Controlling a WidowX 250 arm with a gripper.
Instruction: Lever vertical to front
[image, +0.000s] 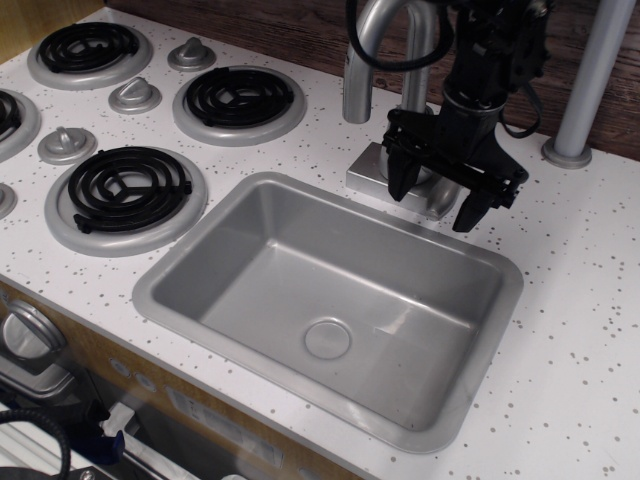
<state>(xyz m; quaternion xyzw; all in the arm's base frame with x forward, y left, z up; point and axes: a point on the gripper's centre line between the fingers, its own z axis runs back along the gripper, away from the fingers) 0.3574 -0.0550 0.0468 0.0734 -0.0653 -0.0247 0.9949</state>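
Note:
The lever (436, 194) is a small silver-grey paddle on the faucet's right side. It points down toward the front over the edge of the faucet base (372, 168), partly hidden by the arm. My black gripper (433, 199) hangs right over it, open. One finger (397, 178) stands left of the lever and the other finger (470, 211) right of it, both apart from it.
The tall curved spout (360, 62) rises left of the gripper. The grey sink (150, 290) lies just in front. Black stove burners (125, 188) and round grey knobs (66, 143) are at the left. A grey pole (592, 80) stands at the back right.

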